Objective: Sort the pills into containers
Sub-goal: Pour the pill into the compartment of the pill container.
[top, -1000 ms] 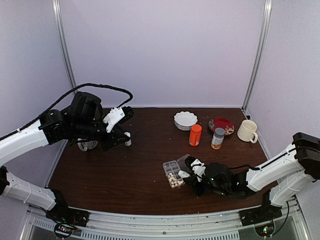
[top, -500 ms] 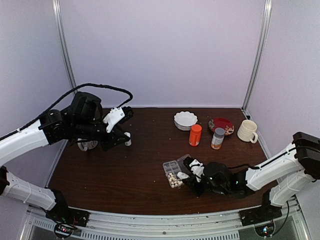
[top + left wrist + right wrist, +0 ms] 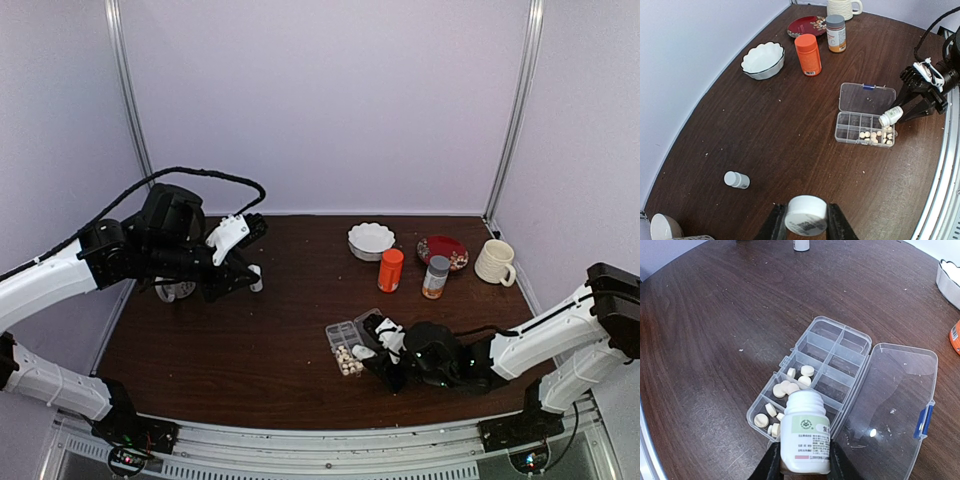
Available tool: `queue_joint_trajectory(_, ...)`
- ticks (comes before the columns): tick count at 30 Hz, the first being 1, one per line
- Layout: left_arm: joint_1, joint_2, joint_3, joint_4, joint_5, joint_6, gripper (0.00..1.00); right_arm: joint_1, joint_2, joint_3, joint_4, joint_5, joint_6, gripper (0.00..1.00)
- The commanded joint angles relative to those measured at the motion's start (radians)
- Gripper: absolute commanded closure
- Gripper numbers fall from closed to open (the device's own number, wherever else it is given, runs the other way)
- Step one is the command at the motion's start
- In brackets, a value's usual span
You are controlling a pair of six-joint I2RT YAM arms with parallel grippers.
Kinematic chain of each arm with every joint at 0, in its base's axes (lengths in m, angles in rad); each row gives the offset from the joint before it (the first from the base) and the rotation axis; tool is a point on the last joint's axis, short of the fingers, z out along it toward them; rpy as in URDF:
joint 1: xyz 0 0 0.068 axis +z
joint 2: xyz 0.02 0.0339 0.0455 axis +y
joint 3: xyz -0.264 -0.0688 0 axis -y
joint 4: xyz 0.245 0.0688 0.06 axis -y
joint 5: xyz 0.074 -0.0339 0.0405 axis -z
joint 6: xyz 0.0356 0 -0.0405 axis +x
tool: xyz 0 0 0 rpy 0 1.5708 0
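Ok, dark table [image 3: 250, 330] sitting between lilac walls [image 3: 320, 100]; cream pills [image 3: 785, 387] lying in clear organizer [image 3: 826, 330]; right gripper [image 3: 802, 462] clamping white bottle [image 3: 805, 432], left gripper [image 3: 805, 226] clamping white round item [image 3: 806, 214].

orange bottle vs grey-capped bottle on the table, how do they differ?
The orange bottle has an orange cap and opaque orange body; the grey-capped bottle a grey cap, amber body, pale label. The orange bottle stands nearer the white bowl, the grey-capped bottle beside the red plate. Both upright, capped, untouched.
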Motion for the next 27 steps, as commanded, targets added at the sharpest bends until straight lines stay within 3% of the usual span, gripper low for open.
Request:
queue_joint_trajectory(1, 0.008, -0.001, 0.000, 0.026, -0.002, 0.012, 1.00, -0.006, -0.013, 0.045, -0.073, 0.019, 0.005, 0.99)
queue_joint_trajectory(27, 0.007, 0.004, 0.004, 0.017, 0.000, 0.012, 1.00, -0.008, -0.049, 0.036, -0.083, 0.032, 0.015, 0.99)
